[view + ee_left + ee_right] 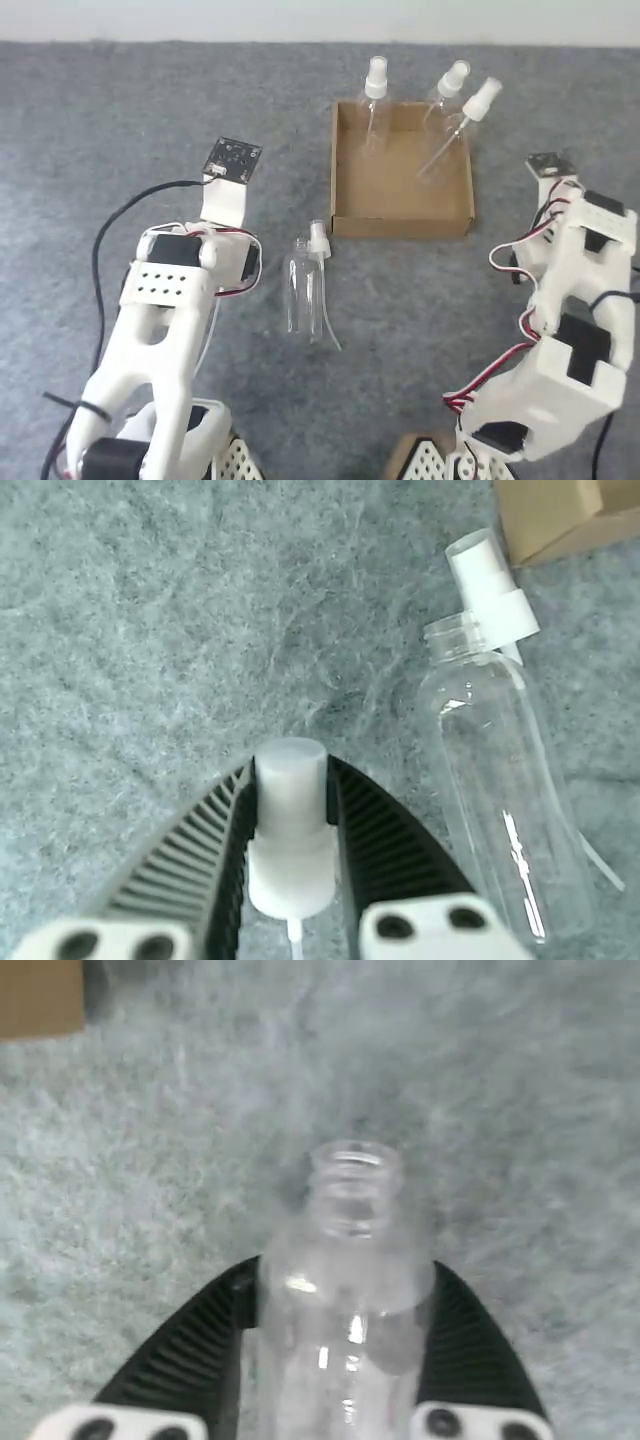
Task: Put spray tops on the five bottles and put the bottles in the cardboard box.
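Note:
My left gripper is shut on a white spray top, held just above the grey carpet. Beside it lies a clear open bottle with a loose spray top at its neck; from above, this bottle and top lie just in front of the cardboard box. My right gripper is closing on a clear bottle with a bare threaded neck. Three capped bottles stand or lean in the box's far part.
Grey carpet covers the whole table. The left arm stands left of the lying bottle, the right arm right of the box. A box corner shows near the loose top, and another corner shows in the right wrist view.

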### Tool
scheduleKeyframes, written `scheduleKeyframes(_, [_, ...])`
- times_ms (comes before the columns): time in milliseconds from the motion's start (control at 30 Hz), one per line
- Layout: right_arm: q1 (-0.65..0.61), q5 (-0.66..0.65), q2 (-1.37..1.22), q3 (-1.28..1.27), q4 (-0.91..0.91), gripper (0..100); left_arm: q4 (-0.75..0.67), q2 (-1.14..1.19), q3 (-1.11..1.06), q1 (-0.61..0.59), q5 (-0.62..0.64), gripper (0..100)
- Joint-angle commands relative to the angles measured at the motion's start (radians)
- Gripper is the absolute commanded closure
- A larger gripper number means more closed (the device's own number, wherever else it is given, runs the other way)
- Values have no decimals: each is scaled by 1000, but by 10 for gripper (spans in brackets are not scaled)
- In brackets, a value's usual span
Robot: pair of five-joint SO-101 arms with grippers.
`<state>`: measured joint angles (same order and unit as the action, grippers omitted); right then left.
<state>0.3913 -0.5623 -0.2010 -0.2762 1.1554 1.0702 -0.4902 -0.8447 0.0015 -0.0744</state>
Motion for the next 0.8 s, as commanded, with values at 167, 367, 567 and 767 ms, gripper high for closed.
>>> scheduleKeyframes(167, [-28,-52,136,203,156,992,-26,-51,19,-3,51,989])
scheduleKeyframes(367, [-225,112,506,120,177,992,-15,-51,74,-5,64,989])
scheduleKeyframes(567, [-627,241,843,-144,79,991,104,-64,234,-40,64,989])
scheduleKeyframes(767, [-921,359,889,-288,-73,992,146,-278,340,-181,64,989])
